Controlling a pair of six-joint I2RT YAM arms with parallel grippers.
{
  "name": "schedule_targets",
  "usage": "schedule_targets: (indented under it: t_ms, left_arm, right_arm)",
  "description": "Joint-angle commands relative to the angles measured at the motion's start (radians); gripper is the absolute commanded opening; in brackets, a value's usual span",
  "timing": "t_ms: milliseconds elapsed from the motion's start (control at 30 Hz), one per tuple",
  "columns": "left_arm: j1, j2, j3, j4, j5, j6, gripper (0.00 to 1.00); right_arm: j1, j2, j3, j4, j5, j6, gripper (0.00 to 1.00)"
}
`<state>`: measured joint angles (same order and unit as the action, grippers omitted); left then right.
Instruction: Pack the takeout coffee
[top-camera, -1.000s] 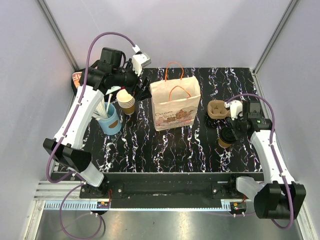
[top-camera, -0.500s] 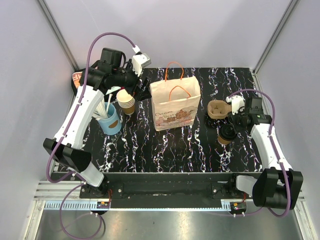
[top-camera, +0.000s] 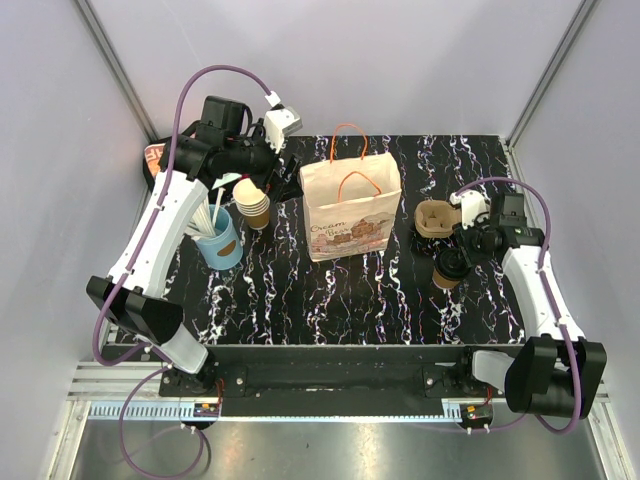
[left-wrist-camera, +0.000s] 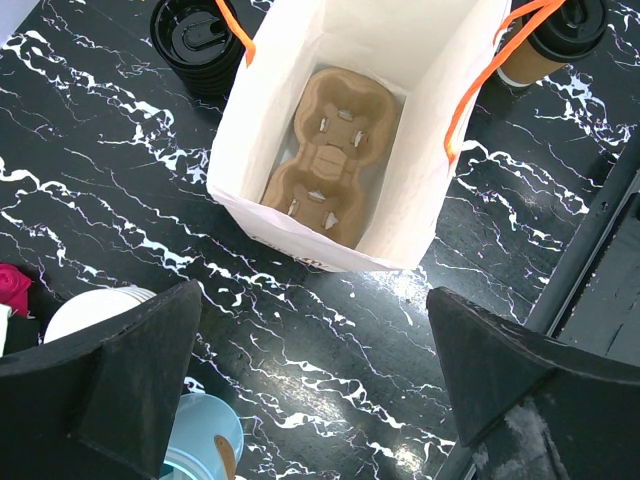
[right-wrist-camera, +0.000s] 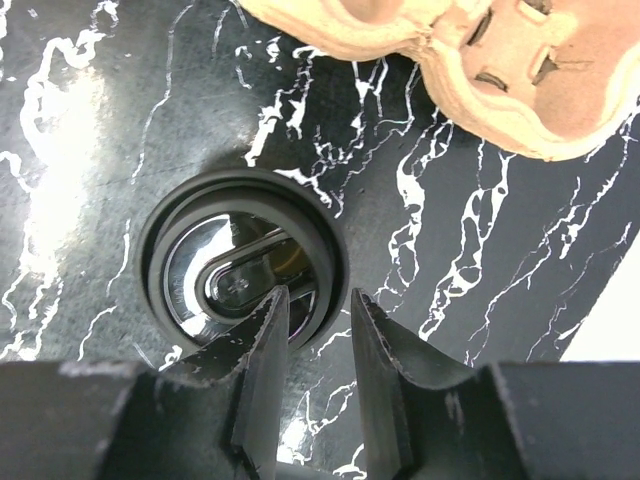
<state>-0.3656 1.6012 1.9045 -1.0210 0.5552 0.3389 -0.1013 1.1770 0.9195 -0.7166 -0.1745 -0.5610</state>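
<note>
Right hand (right-wrist-camera: 314, 322) is part-open at the takeout coffee's lid — cup edged slightly left.

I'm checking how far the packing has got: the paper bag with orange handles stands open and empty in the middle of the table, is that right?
Not quite: the bag is not empty. The left wrist view looks straight down into the paper bag and shows a brown cup tray lying flat on its bottom. The rest is right: the bag stands open in the middle of the table.
</note>
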Motion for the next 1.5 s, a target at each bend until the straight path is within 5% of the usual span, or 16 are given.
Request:
schedule_targets:
  t_ms: [0, 1267, 1467]
  left_arm:
    - [0.001, -0.003, 0.004, 0.032, 0.025, -0.011, 0.99]
    - [0.001, 0.026, 0.002, 0.029, 0.041, -0.026, 0.99]
    - [0.001, 0.025, -0.001, 0.029, 0.045, -0.028, 0.99]
  right_arm:
    - [-0.005, -0.031, 0.064, -0.040, -0.052, -0.028, 0.38]
    - [-0.020, 0.131, 0.093, 0.008, -0.086, -0.120, 0.29]
    - [-0.018, 0.124, 0.100, -0.012, -0.089, -0.123, 0.11]
